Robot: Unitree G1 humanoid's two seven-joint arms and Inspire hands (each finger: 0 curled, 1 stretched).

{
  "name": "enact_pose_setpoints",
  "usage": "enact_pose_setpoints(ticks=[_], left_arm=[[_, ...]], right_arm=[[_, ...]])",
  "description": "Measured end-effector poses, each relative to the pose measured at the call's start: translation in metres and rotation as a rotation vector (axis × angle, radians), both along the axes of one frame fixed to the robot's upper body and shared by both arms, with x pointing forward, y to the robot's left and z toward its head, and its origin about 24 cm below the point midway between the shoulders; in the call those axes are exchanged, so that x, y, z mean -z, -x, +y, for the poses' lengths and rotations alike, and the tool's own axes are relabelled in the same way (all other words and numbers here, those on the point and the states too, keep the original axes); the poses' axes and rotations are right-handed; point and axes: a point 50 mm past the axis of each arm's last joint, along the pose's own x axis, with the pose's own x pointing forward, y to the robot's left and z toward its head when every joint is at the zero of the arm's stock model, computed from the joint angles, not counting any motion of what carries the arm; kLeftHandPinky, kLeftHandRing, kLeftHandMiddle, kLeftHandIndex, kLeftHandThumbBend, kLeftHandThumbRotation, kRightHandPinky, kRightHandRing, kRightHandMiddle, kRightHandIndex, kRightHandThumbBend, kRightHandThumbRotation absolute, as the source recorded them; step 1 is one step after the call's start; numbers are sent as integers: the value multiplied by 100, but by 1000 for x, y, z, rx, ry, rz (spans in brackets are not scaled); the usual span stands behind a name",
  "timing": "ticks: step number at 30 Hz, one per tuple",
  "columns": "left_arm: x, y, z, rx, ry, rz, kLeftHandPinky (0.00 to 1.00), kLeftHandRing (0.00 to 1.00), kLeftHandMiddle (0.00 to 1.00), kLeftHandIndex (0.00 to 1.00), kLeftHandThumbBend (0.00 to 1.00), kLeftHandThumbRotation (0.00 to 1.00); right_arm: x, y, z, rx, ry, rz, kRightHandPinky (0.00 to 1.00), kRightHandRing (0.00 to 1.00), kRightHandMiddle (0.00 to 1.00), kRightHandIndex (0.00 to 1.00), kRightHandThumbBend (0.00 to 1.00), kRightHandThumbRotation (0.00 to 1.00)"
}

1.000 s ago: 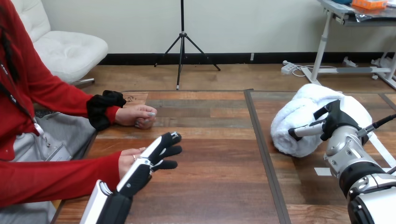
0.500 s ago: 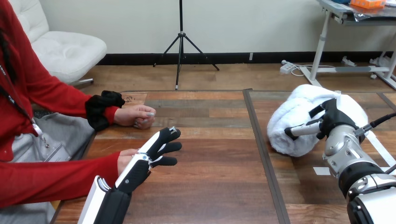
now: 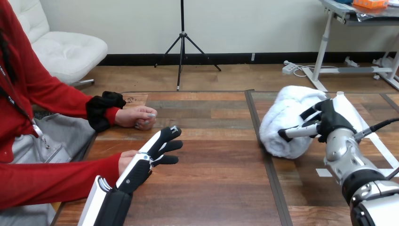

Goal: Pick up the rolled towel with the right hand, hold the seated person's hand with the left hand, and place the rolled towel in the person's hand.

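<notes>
Rolled white terry towel (image 3: 282, 117): on the right part of the brown wooden counter (image 3: 211, 183), gripped by the right hand (image 3: 332, 118).

Nearest, left side: left arm comes in from the bottom edge. Left hand (image 3: 148, 157) is open, fingers straight and pointing up and to the right, well above the counter. Just at its left lies the person's nearer hand (image 3: 125, 159), red-sleeved, partly covered by the left hand. No fingers curl round it; cannot tell whether the two touch.

Mid, right side: silver right forearm (image 3: 346, 157) rises to the right hand, whose fingers wrap over the towel's right end, thumb (image 3: 299, 132) pressed across its front. Cannot tell whether the towel's underside clears the counter.

Farther, left: the person's other hand (image 3: 136, 117), loosely fisted, rests on the counter, well apart from the towel.
</notes>
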Motion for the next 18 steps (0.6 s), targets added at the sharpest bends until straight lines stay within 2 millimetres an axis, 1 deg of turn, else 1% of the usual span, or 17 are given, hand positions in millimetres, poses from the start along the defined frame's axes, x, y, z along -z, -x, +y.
enact_pose_setpoints(ticks=[3, 9, 15, 18], left_arm=[[0, -1, 0, 0, 0, -2, 73, 83, 89, 90, 100, 58], [-1, -2, 0, 3, 3, -7, 75, 84, 89, 90, 100, 57], [-1, -4, 0, 4, 0, -15, 74, 84, 89, 90, 100, 58], [-2, -5, 0, 5, 0, -20, 74, 84, 89, 90, 100, 58]], right_arm=[[1, 1, 1, -16, -9, -7, 32, 39, 46, 41, 87, 0], [3, 2, 2, -45, -18, -25, 32, 37, 43, 39, 87, 0], [6, 5, 4, -80, -23, -47, 30, 35, 41, 37, 87, 0], [7, 6, 4, -97, -21, -53, 33, 35, 40, 36, 86, 0]])
